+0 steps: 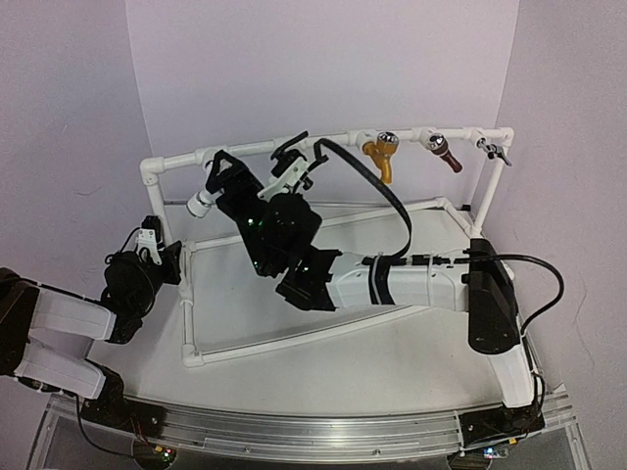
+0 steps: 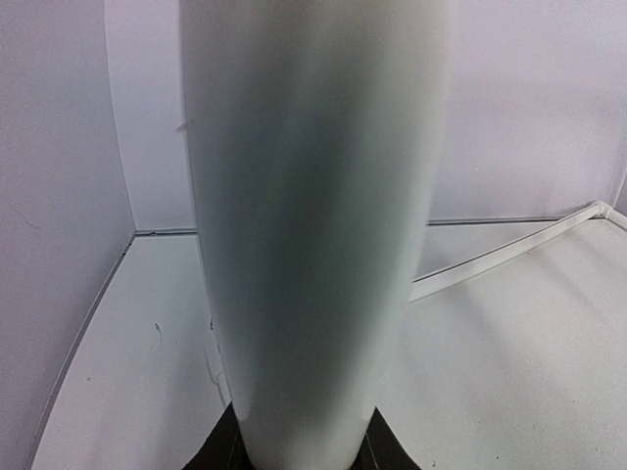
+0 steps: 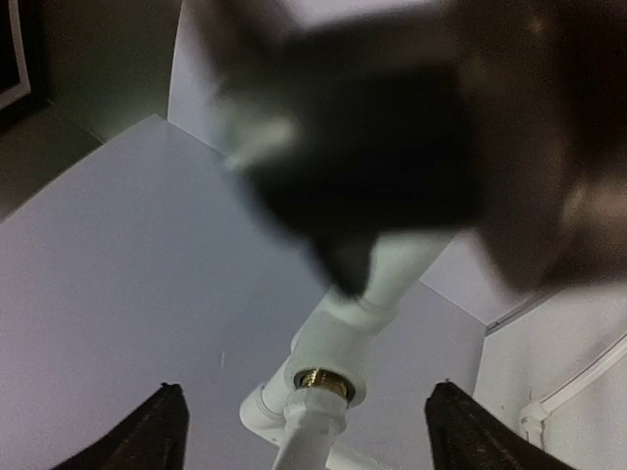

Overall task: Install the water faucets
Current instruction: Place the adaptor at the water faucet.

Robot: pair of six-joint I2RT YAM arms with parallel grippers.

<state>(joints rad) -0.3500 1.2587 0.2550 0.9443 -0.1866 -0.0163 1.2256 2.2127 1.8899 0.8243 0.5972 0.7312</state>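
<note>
Right wrist view shows the right gripper (image 3: 306, 387) with its fingers spread wide and holding nothing. The white tap (image 1: 203, 202) sits just ahead between them, at the left end of the top rail of the pipe frame (image 1: 409, 133). Its long axis slants off the rail, knob end pointing down toward the near left. The left gripper (image 1: 147, 245) looks clamped on the frame's left post. This is probably mid-tightening: regrip squarely on the tap's body and twist about that axis.
</note>
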